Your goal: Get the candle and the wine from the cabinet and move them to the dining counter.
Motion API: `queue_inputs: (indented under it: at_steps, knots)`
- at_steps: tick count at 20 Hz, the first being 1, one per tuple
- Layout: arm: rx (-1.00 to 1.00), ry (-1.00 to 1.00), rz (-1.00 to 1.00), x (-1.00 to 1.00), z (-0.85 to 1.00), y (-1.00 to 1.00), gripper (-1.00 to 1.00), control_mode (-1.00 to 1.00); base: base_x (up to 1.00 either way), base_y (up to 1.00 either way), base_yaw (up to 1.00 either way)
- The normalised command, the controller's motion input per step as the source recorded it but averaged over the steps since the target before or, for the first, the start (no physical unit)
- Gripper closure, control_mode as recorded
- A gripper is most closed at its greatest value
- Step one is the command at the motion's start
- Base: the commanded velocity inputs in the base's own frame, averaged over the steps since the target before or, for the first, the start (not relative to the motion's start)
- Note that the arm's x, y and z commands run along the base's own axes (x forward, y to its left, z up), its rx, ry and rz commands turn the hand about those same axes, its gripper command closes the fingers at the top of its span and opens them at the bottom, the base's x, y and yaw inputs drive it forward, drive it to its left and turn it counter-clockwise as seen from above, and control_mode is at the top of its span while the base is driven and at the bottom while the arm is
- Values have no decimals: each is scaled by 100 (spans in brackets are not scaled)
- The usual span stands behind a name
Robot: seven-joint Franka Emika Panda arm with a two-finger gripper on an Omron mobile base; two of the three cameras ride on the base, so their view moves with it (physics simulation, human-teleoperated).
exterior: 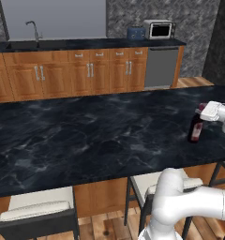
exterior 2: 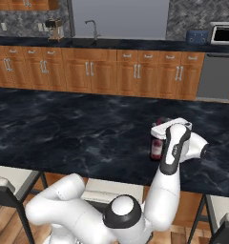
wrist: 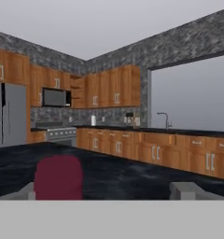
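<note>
Small dark glass wine bottle (exterior: 196, 129), red-pink label, stands upright on black marbled dining counter (exterior: 86, 131). Gripper (wrist: 104, 189) at its neck, jaws spread, holding nothing. Judged rigid, slick, breakable, top-heavy; grasp mid-body.

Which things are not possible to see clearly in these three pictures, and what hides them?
- Dark glass wine bottle with red-pink label: in the left base view the white hand covers its neck.
- Same bottle in the right base view: the arm hides its right side.
- Hand view: only the bottle's dark red top shows; the gripper's grey palm hides the body.
- Tool: fingertips barely rise above the grey palm.
</note>
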Motion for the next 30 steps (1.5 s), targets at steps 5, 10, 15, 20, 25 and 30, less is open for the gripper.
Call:
queue_inputs:
  at_steps: [5, 10, 15, 20, 25, 30]
  knots:
    - [0, 0, 0, -1, 46, 0, -100, -100, 0, 0, 0]
    - [0, 4, 0, -13, 56, 0, -100, -100, 0, 0, 0]
    - [-1, 11, -6, -36, 65, 0, -100, -100, 0, 0, 0]
    - [-2, 15, -10, -41, 59, 4, -100, -100, 0, 0, 0]
    - [-5, 14, -12, -53, 43, 20, -100, -100, 0, 0, 0]
    - [-10, 8, -9, -46, 36, 55, -100, -100, 0, 0, 0]
